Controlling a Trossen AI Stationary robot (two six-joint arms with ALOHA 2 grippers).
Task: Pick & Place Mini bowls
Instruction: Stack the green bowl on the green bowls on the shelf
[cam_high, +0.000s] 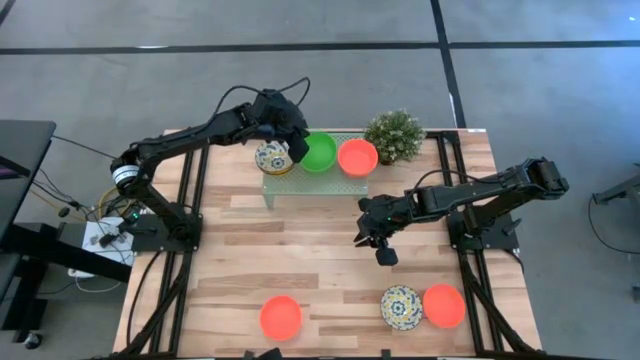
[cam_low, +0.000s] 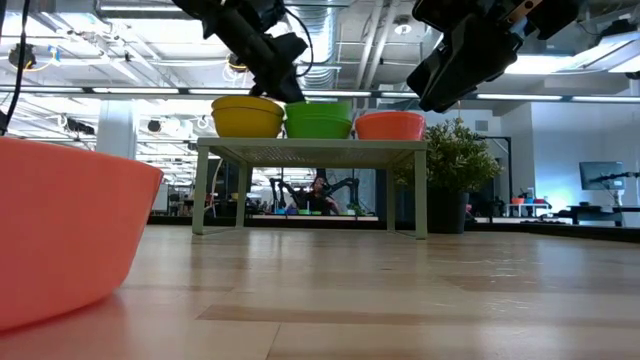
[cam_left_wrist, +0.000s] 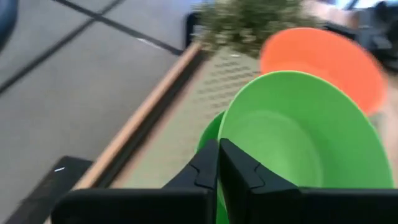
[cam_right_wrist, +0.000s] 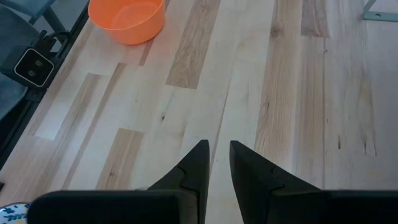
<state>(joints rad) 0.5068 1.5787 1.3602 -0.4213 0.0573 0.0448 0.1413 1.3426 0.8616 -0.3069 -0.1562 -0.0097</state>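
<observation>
A bright green bowl stands on a small green rack at the table's far middle. It is between a patterned bowl and a red-orange bowl. My left gripper is shut on the green bowl's left rim. My right gripper hangs over the bare table right of centre, its fingers a narrow gap apart and empty. At the near edge lie a red-orange bowl, a patterned bowl and another red-orange bowl. My left gripper pinches the green bowl's rim on the side next to the patterned bowl, one finger inside the bowl and one outside. The fingers come slanting down from the table's left. In the low view the bowl has its base at the rack's top.
A small potted plant stands right of the rack at the far edge. The rack stands on thin legs with open room beneath. A near red-orange bowl fills the low view's left. Bare wood lies in the table's middle.
</observation>
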